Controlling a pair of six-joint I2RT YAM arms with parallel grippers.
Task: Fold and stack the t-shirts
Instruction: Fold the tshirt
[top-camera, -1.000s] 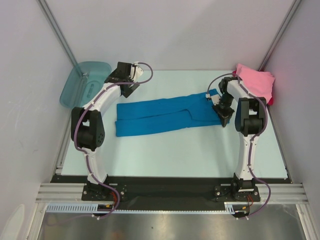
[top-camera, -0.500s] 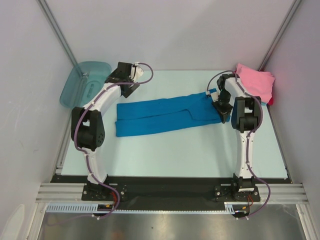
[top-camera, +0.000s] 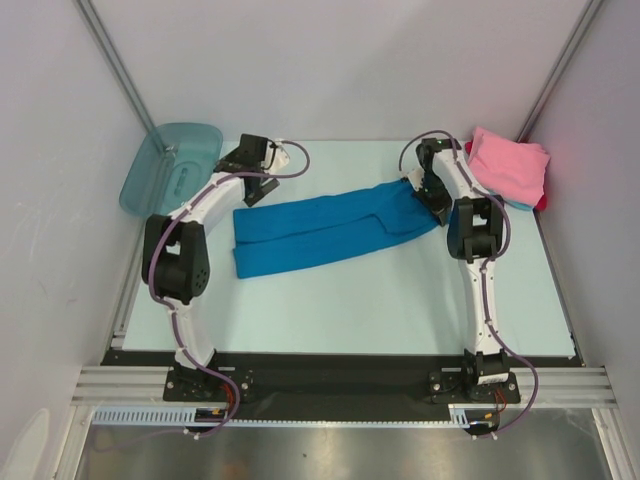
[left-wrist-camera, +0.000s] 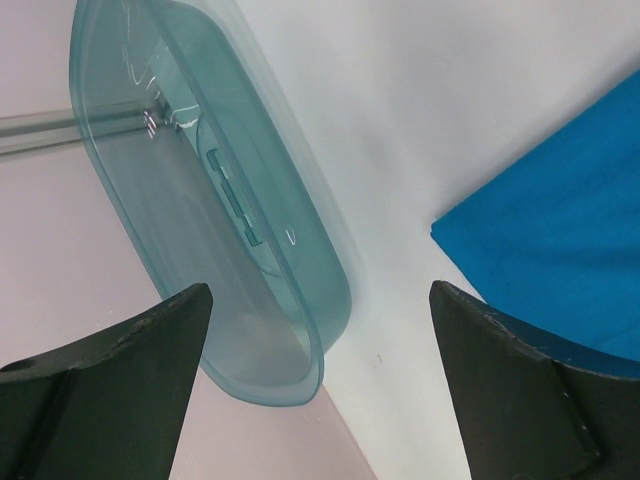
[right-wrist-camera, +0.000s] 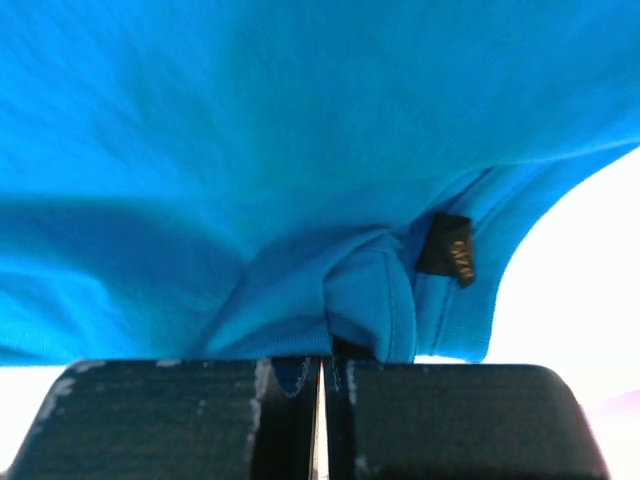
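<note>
- Blue shirt: long folded strip across table centre, running 9 to 3 o'clock.
- Right gripper: pressed together, pinching small bunch of cloth at 3 o'clock end, beside neck label.
- Left gripper: spread wide, holding nothing, hanging between tub at 10 o'clock and shirt's far-left corner.
- Pink shirt: folded pile at 2 o'clock.
- Risk: thin pinch slips, cloth drops mid-fold.
- Risk: one-handed pull with 9 o'clock end unpinned drags strip, skews fold.
- Risk: right arm, close to pink pile, knocks it.
</note>
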